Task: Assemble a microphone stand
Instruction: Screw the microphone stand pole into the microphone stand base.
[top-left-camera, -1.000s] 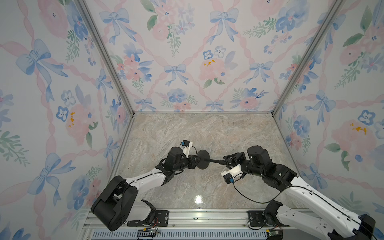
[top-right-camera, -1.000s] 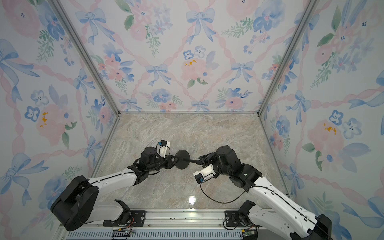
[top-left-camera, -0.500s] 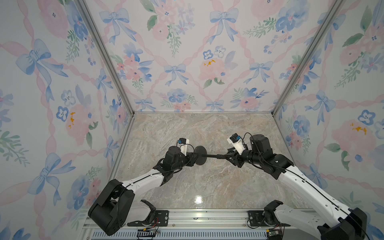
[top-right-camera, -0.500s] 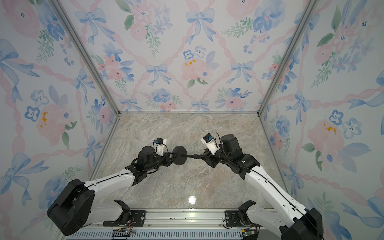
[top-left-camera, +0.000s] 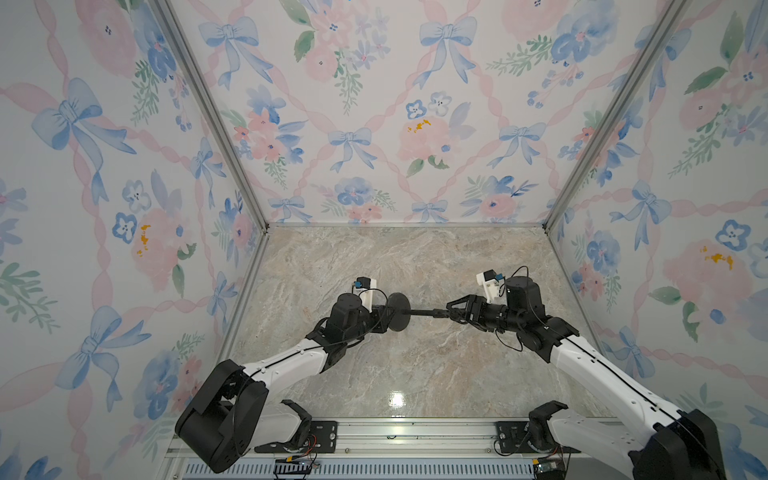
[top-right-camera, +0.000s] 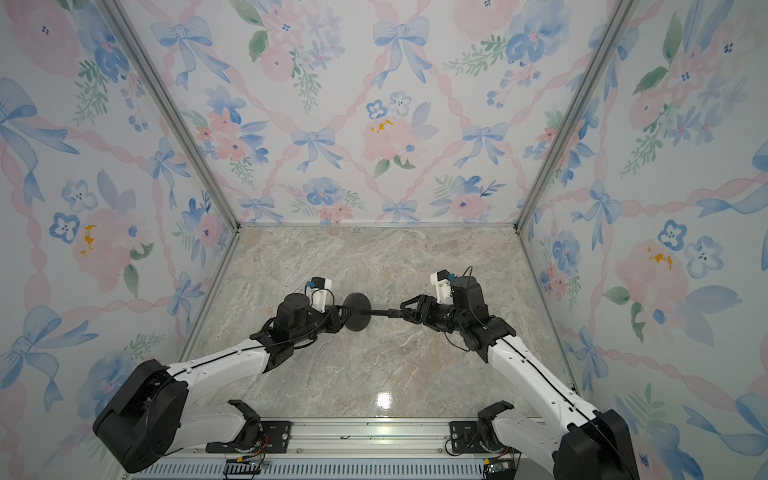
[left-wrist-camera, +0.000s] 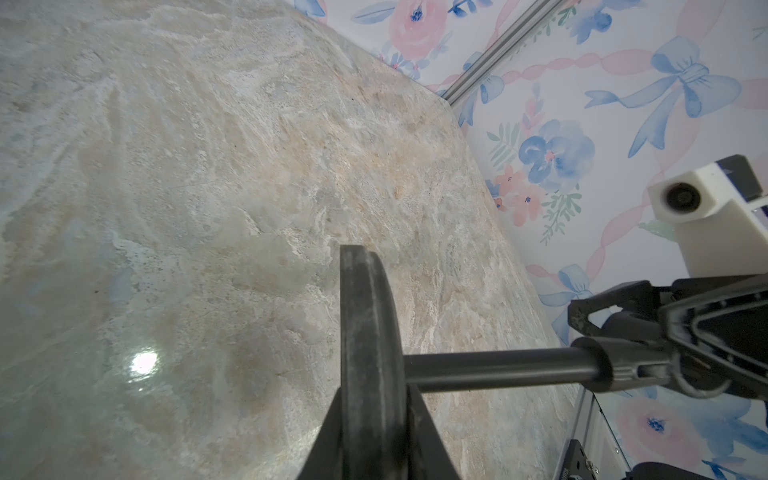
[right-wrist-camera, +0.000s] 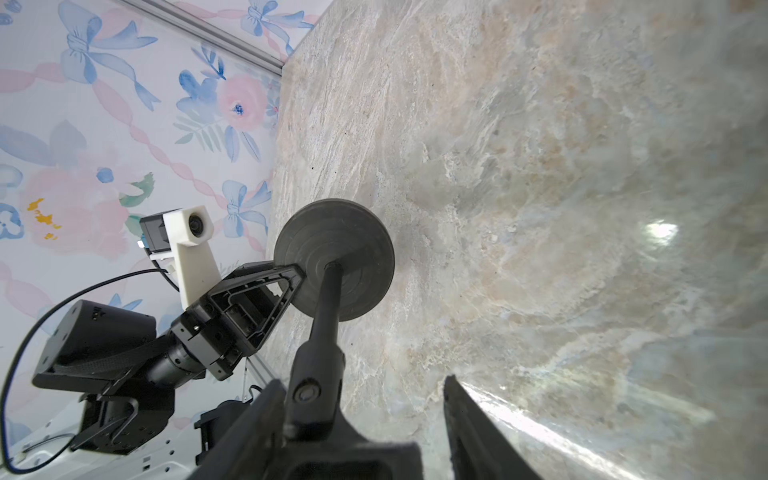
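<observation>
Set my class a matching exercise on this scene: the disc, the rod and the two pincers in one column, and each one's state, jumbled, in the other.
Column 1
1. disc
2. rod
3. left pincer
4. right pincer

Column 2
A. sticks out of the disc's centre, toward the right pincer
B. open, jaws on either side of the rod's clip end
C. stands on edge, gripped at the rim
D. shut on the disc's rim

Pairs: 1-C, 2-A, 3-D, 4-B
</observation>
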